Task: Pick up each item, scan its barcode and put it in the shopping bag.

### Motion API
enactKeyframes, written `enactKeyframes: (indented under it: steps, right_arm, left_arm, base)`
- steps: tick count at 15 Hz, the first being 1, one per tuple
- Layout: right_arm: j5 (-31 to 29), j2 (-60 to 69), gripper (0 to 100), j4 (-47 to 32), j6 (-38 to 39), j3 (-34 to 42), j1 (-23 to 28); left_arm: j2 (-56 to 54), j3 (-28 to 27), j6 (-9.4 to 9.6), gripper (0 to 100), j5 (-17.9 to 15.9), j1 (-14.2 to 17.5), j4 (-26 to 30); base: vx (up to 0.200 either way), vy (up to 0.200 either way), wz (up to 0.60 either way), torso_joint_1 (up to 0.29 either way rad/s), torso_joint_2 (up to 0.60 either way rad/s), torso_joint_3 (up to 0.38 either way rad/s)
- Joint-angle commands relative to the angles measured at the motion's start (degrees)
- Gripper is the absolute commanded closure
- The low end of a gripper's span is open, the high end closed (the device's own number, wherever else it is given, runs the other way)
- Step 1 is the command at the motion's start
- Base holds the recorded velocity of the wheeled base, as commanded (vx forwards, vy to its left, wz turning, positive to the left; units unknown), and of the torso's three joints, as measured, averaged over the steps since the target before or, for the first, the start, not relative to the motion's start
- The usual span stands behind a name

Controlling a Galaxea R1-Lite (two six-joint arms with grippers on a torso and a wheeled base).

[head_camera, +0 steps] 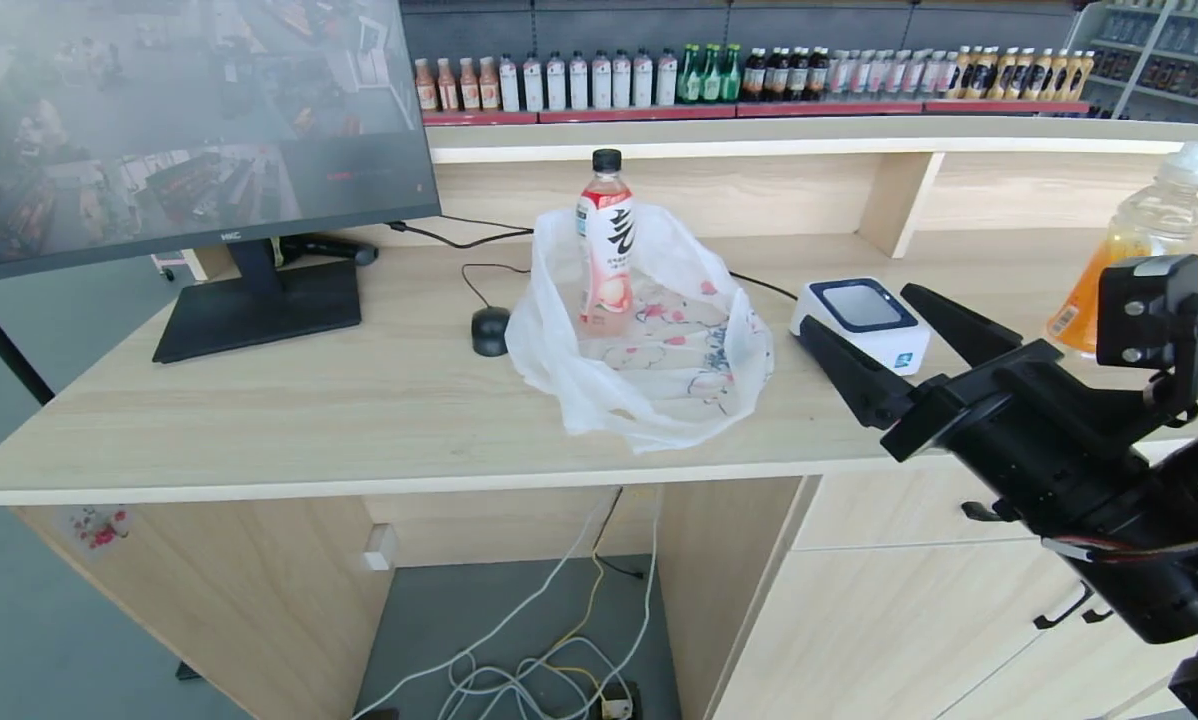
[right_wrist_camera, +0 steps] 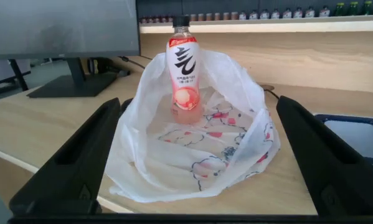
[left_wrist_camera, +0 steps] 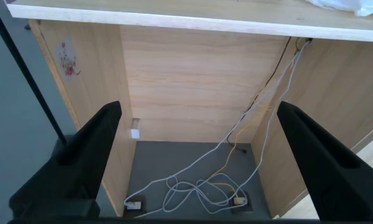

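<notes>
On the counter (head_camera: 259,420): two bottles, one shopping bag (head_camera: 659,390), one scanner (head_camera: 864,318), one mouse (head_camera: 490,330). Upright inside the bag, the pink bottle (head_camera: 606,250), straight ahead of the right tool (head_camera: 862,312) and apart from it; at the counter's right end, the orange bottle (head_camera: 1124,265). Both tools spread wide, gripping nothing; left tool (left_wrist_camera: 198,109) low, under the counter's front edge. Bag close to that edge, between mouse and scanner.

on the counter (head_camera: 309,410) the shopping bag (head_camera: 659,390) sits mid-way, a bottle (head_camera: 606,240) upright inside it toward the back. the mouse (head_camera: 490,330) lies just left of the bag, the monitor (head_camera: 189,120) farther left. the scanner (head_camera: 864,320) stands right of the bag, a second bottle (head_camera: 1129,260) far right.
</notes>
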State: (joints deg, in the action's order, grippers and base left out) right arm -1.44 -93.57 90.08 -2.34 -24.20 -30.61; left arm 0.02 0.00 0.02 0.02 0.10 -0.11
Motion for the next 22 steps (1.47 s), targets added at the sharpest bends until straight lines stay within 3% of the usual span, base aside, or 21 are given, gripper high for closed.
enactKeyframes:
  steps: [1, 22]
  right_arm:
    - [0.03, -0.91, 0, -0.08, -0.12, -0.41, 0.64]
    - [0.03, -1.35, 0, -0.08, -0.3, -1.29, 1.26]
  left_arm:
    - [-0.02, 0.0, 0.06, 0, 0.06, -0.01, 0.02]
    - [-0.02, 0.0, -0.11, 0, 0.06, -0.01, -0.07]
  base:
    - [0.0, -0.2, 0.0, -0.012, -0.02, 0.007]
    - [0.0, -0.2, 0.0, 0.002, 0.0, 0.002]
